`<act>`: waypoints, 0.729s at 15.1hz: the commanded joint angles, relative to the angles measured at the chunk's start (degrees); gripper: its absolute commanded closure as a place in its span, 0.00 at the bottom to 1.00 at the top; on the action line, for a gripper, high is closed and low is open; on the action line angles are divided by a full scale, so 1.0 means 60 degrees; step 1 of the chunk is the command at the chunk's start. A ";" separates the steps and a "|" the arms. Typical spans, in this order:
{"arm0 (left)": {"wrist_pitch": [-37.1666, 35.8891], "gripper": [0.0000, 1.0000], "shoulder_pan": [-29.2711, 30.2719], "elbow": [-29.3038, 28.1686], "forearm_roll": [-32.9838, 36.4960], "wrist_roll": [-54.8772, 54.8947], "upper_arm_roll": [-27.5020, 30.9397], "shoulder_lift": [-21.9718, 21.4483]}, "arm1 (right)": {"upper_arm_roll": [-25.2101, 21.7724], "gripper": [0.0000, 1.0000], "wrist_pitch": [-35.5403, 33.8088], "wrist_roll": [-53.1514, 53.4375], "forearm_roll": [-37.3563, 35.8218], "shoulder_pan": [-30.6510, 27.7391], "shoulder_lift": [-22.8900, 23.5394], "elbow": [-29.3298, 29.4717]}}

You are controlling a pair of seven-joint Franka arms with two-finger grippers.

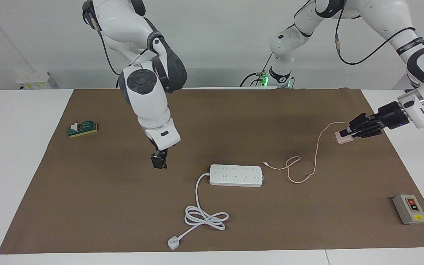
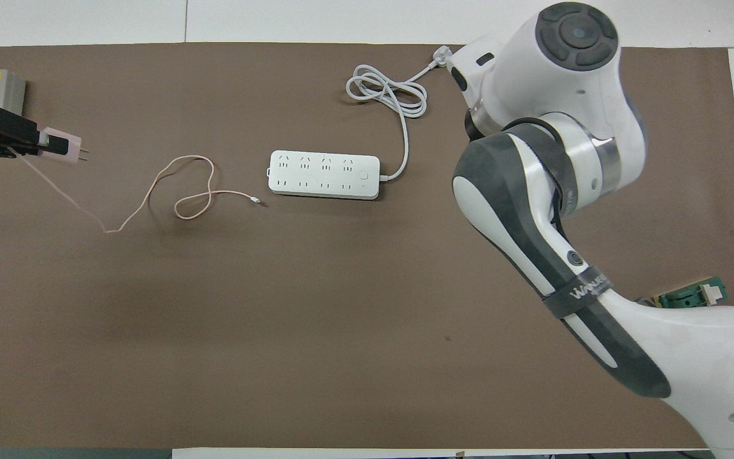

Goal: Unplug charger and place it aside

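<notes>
Toward the left arm's end of the surface (image 1: 20, 154), the left end effector (image 1: 351, 133) pinches the charger (image 1: 344, 138) by its pale pink body, holding it up over the brown mat (image 1: 123, 221) with its metal prongs pointing sideways toward the middle of the mat. Its thin pink cable (image 1: 307, 173) drops from the charger to the mat, curls into a small loop and ends loose just beside the power strip (image 1: 236, 175), not touching it. Every socket of the white power strip stands unoccupied; it lies flat near the mat's middle, and its thick white cord (image 1: 204, 215) coils farther from the robots and ends in a white plug (image 1: 173, 243) near the mat's edge. At the right arm's side of the strip, the right end effector (image 1: 159, 161) hangs over bare mat, holding nothing; whether its fingers are spread or pressed together I cannot tell. Farther from the robots than the charger sits a grey button box (image 1: 409, 209). A small green block (image 1: 82, 129) rests at the mat's edge toward the right arm's end.
</notes>
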 commanded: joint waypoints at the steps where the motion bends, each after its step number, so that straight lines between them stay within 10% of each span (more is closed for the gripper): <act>1: 0.0930 1.00 0.0747 -0.2738 -0.1026 0.1629 -0.0040 -0.1681 | 0.0132 0.00 -0.0792 0.1039 -0.0184 -0.0623 -0.0727 -0.0377; 11: 0.0316 1.00 0.1759 -0.5702 -0.2493 0.4882 -0.0025 -0.2506 | -0.0304 0.00 -0.2817 0.5181 -0.0110 -0.1607 -0.2761 -0.1371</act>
